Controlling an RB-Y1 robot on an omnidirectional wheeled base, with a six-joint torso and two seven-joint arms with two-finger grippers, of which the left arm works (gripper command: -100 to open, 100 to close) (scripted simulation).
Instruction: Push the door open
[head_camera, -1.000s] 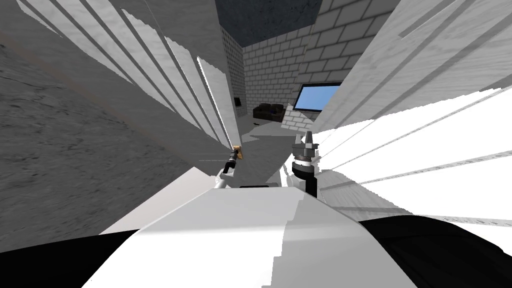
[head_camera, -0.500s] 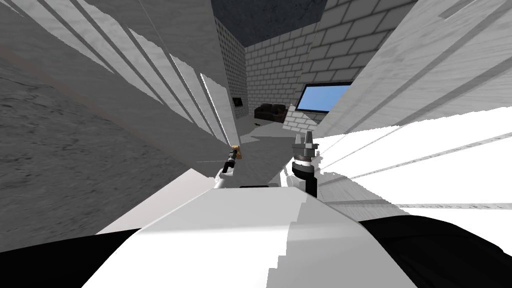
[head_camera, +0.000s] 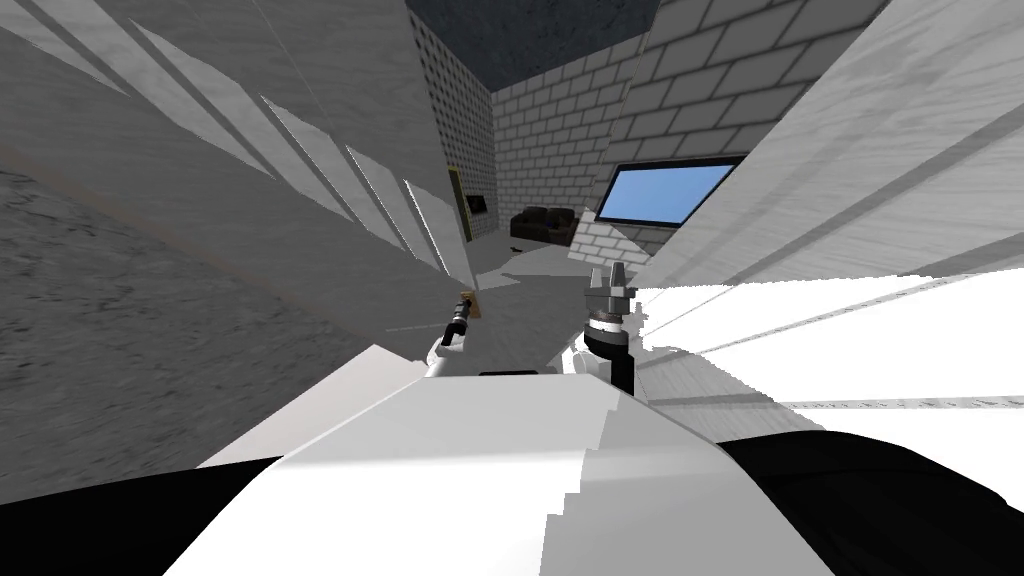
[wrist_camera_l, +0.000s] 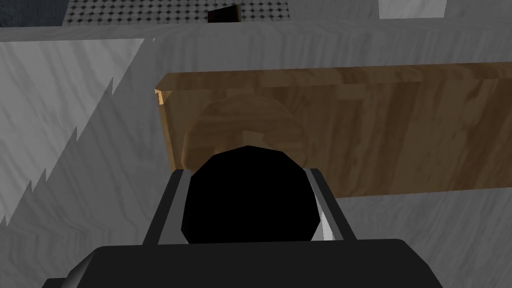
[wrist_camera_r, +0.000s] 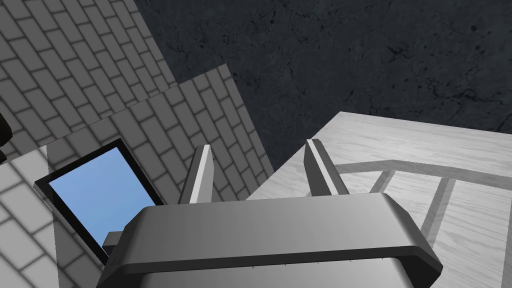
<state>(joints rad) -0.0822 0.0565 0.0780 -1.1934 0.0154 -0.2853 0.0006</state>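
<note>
The grey panelled door (head_camera: 300, 200) stands swung away on my left. Its brown handle plate (head_camera: 472, 303) sits at the door's free edge. My left gripper (head_camera: 464, 309) reaches up to it. In the left wrist view that gripper (wrist_camera_l: 247, 172) is shut on a round black knob (wrist_camera_l: 250, 200), one finger pressing each side. Behind the knob are a brown rosette and the long brown plate (wrist_camera_l: 400, 130) on the grey door face (wrist_camera_l: 90, 150). My right gripper (head_camera: 612, 272) is raised beside the opening, open (wrist_camera_r: 257, 150) with nothing between its fingers.
A white panelled surface (head_camera: 850, 330) runs close along my right. Through the gap lies a grey floor (head_camera: 530, 290), with a brick-walled room beyond holding a dark sofa (head_camera: 543, 224) and a blue window (head_camera: 662, 194).
The door has swung further away to the left with my left gripper still on its knob, and the gap has widened. My view has shifted, so more of the room beyond shows.
</note>
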